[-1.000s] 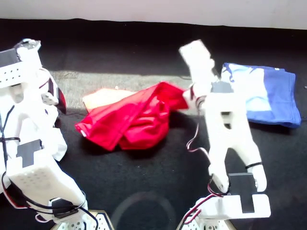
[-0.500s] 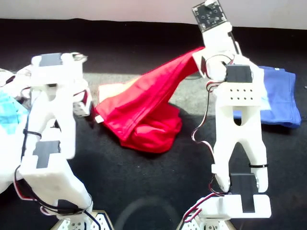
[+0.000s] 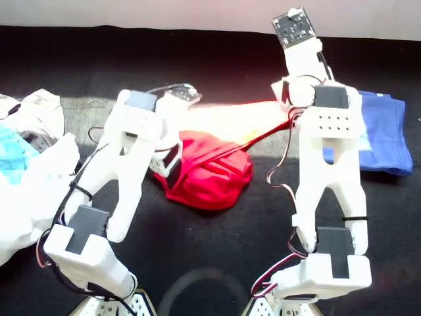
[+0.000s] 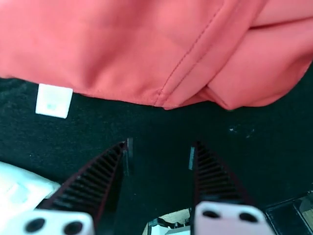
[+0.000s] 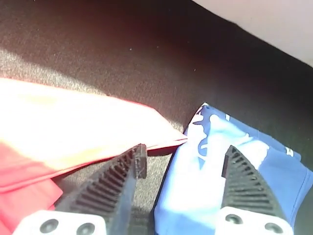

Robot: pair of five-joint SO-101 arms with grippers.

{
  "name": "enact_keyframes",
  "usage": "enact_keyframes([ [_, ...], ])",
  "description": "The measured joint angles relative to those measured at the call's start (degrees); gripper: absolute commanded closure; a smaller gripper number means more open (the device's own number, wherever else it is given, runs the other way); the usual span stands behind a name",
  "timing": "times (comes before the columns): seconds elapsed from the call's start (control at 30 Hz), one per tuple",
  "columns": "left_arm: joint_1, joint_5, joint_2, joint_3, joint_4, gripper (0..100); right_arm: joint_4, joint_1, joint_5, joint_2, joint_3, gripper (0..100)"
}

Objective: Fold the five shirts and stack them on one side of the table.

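Note:
A red shirt (image 3: 212,176) lies bunched at mid-table, one sunlit flap (image 3: 230,118) spread toward the right arm. My left gripper (image 3: 170,163) sits at the bunch's left edge. In the left wrist view it (image 4: 159,152) is open over black cloth, just short of the red hem (image 4: 146,54) and a white label (image 4: 54,100). My right gripper (image 5: 186,156) is open above the flap's corner (image 5: 73,127), beside a folded blue shirt (image 5: 230,166). The blue shirt (image 3: 375,131) rests at the right.
A heap of white and light-blue shirts (image 3: 26,148) lies at the left edge behind the left arm. The black table (image 3: 217,250) has free room in front of the red shirt. A pale wall runs along the far edge.
The right gripper has let go of the raised red shirt, whose flap now lies flat. The left arm has swung right, up to the red bunch's left edge.

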Motion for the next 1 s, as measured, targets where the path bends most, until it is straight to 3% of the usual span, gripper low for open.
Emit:
enact_keyframes([
  [0.23, 0.1, -0.6, 0.0, 6.9, -8.9, 80, 8.9, 0.0, 0.0, -7.4, 0.0, 73.9],
  [0.73, 0.1, -1.5, 0.0, 7.6, -14.3, 80, 23.9, 0.0, 0.0, -9.8, 0.0, 73.9],
  [1.0, 0.1, -1.5, 5.4, 7.6, -16.8, 83, 35.3, -8.0, 0.0, -9.8, -0.1, 75.5],
])
